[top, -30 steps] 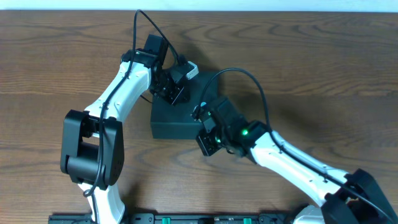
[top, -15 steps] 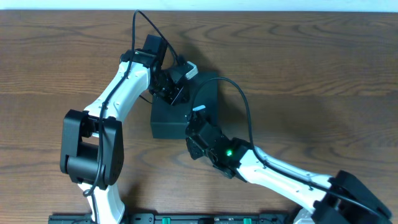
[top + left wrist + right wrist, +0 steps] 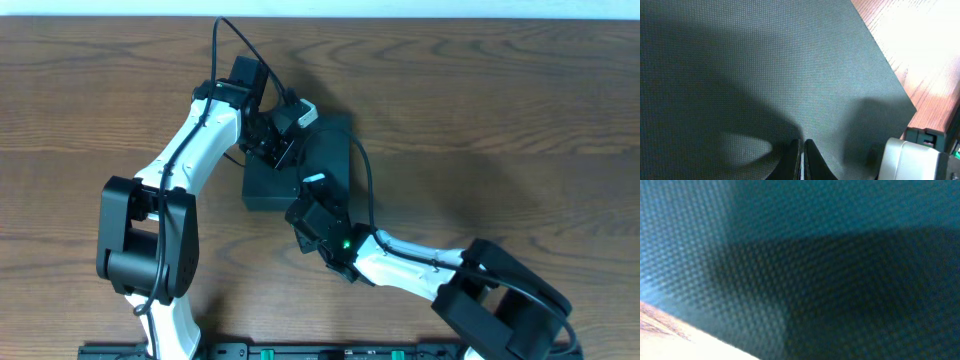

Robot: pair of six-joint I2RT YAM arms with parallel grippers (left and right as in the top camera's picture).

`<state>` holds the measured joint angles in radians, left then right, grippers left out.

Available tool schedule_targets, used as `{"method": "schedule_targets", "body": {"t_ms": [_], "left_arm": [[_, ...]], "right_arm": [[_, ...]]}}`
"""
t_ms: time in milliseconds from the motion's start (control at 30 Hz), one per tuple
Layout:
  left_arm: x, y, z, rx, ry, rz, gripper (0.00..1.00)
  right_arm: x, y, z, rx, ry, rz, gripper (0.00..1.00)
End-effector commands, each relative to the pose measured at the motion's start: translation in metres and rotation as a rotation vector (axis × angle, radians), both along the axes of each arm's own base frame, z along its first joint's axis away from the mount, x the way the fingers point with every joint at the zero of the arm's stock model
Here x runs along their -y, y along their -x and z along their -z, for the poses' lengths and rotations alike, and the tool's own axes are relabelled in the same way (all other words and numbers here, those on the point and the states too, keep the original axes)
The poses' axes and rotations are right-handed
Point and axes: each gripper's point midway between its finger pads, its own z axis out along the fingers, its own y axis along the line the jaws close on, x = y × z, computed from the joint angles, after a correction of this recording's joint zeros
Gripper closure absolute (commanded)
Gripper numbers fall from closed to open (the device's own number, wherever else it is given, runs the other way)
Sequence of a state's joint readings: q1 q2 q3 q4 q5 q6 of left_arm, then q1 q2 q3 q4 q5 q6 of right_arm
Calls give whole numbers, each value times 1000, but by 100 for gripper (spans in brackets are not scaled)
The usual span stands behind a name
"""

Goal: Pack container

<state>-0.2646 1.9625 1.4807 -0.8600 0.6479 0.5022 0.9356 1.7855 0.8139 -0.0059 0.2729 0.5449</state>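
Overhead view, largest item first.

1. Brown wood-grain table (image 3: 500,100): it fills the view.
2. Dark teal-black matte rectangular cardboard container (image 3: 328,160): it lies flat at about the table's centre, a little toward 11 o'clock. In my left wrist view its finely textured top face (image 3: 740,75) is one flat sheet, with a strip of table showing at 2 o'clock. In my right wrist view the container (image 3: 840,255) fills nearly everything, very close and blurred, with a sliver of pale wood at 7 o'clock.
3. My left arm (image 3: 200,140): it reaches in from 8 o'clock and ends over the 11 o'clock part of the container.
4. My right arm (image 3: 410,262): it reaches in from 4 o'clock and ends at the container's 6 o'clock edge.
5. White plastic housing (image 3: 912,160): it sits at 4 o'clock in the left wrist view; I cannot tell which arm it belongs to.
6. My left pincer (image 3: 802,147): clenched, black fingertips together with only a hairline between them, tips down on the container's top face, nothing seen between them.
7. My right pincer (image 3: 308,195): clenched, hard against the container's near side. Its fingers are out of my own wrist view, so I cannot tell whether it is touching.
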Motion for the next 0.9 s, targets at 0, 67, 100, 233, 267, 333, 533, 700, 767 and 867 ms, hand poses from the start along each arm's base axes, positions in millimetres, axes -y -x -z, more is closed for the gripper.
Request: {"method": "schedule_targets", "body": {"t_ms": [0, 67, 100, 233, 267, 333, 533, 700, 767, 867], "left_arm": [[-16, 15, 28, -71, -93, -1, 94], [-17, 15, 28, -81, -95, -12, 94], [-17, 15, 28, -89, -95, -26, 94], [-15, 12, 23, -120, -44, -77, 94], [-14, 10, 20, -136, -21, -102, 94], [-17, 5, 15, -173, -24, -182, 94], [-19, -15, -41, -95, 18, -266, 94], [-30, -24, -127, 118, 92, -306, 94], [-39, -20, -156, 197, 109, -326, 94], [-55, -9, -196, 321, 105, -365, 94]], "right_arm": [[4, -9, -11, 59, -4, 57, 98], [3, 1, -29, 42, -26, 26, 98], [4, 5, -41, 43, -35, 18, 98], [24, 16, -130, 131, -141, 25, 98], [32, 18, -161, 185, -191, 17, 99], [47, 21, -202, 269, -249, 7, 98], [119, 22, -256, 396, -296, 132, 98], [161, 28, -262, 432, -226, 179, 99], [171, 31, -263, 438, -210, 190, 99], [184, 33, -263, 446, -178, 203, 96]]}}
